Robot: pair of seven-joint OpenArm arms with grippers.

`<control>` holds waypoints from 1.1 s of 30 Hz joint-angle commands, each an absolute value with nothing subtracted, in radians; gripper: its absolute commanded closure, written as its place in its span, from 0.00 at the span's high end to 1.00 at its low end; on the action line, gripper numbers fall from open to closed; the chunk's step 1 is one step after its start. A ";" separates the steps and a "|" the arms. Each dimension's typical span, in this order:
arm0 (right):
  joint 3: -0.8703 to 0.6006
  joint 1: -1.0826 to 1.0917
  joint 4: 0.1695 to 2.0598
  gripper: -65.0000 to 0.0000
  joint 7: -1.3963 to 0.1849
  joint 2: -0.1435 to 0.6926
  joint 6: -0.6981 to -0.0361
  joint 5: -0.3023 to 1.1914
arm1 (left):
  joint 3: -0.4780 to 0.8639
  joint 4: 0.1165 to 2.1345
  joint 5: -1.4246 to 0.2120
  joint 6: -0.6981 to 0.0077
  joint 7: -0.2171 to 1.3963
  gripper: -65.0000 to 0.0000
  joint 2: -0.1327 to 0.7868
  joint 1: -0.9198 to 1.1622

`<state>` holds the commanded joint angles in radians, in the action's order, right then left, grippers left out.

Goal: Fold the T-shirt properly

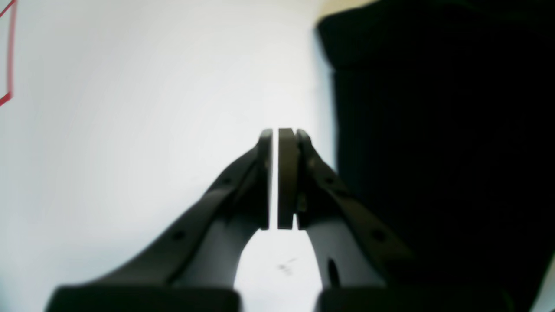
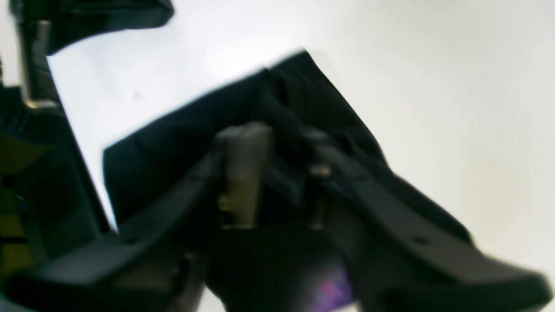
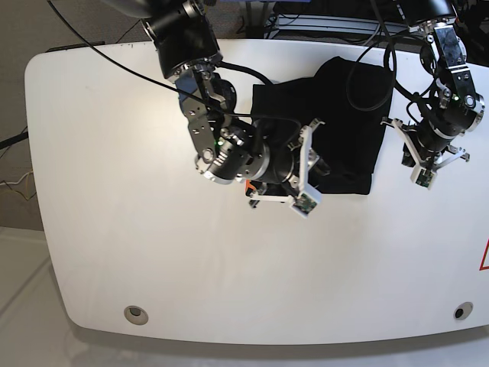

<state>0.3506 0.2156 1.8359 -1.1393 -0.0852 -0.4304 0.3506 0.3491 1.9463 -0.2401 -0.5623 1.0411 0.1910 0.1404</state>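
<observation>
The black T-shirt (image 3: pixel 348 115) lies partly folded on the white table (image 3: pixel 114 191), at the middle back. My right gripper (image 3: pixel 313 167) sits at its front left edge. In the blurred right wrist view that gripper (image 2: pixel 282 173) is open over the T-shirt's cloth (image 2: pixel 312 95), with a purple bit of print (image 2: pixel 331 288) below it. An orange speck of the print (image 3: pixel 248 183) shows under the arm. My left gripper (image 1: pixel 275 134) is shut on nothing, just over bare table, left of the T-shirt's edge (image 1: pixel 433 151). From the base, the left gripper (image 3: pixel 432 170) hangs right of the shirt.
A red line (image 1: pixel 8 56) marks the table at the far left of the left wrist view, and a red mark (image 3: pixel 484 256) sits at the table's right edge. Two round holes (image 3: pixel 136 312) (image 3: pixel 458 312) lie near the front edge. Cables (image 3: pixel 367 46) hang over the back.
</observation>
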 joint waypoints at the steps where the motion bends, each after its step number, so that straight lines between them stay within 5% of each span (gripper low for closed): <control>1: 0.337 0.208 1.850 0.63 -1.139 -0.065 -0.430 0.351 | 0.346 1.948 -0.240 -0.562 1.041 0.13 0.170 0.154; 4: 0.314 0.199 1.867 0.75 -1.139 -0.033 -0.430 0.354 | 0.346 1.949 -0.243 -0.564 1.041 0.24 0.143 0.174; 9: 0.286 0.182 1.867 0.71 -1.139 0.012 -0.432 0.355 | 0.326 1.949 -0.243 -0.565 1.041 0.35 0.127 0.197; 19: 0.248 0.131 1.863 0.59 -1.133 0.051 -0.435 0.351 | 0.266 1.956 -0.245 -0.562 1.043 0.38 0.097 0.211; 26: 0.252 0.127 1.862 0.58 -1.133 0.051 -0.435 0.351 | 0.239 1.960 -0.245 -0.561 1.043 0.49 0.084 0.209; 33: 0.252 0.127 1.824 0.58 -1.133 0.062 -0.435 0.351 | 0.288 1.962 -0.245 -0.516 1.043 0.46 0.073 0.205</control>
<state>0.2524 0.1266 1.8236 -1.1331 0.0621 -0.4350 0.3506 0.2877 1.9617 -0.2447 -0.5163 1.0426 0.0729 0.2048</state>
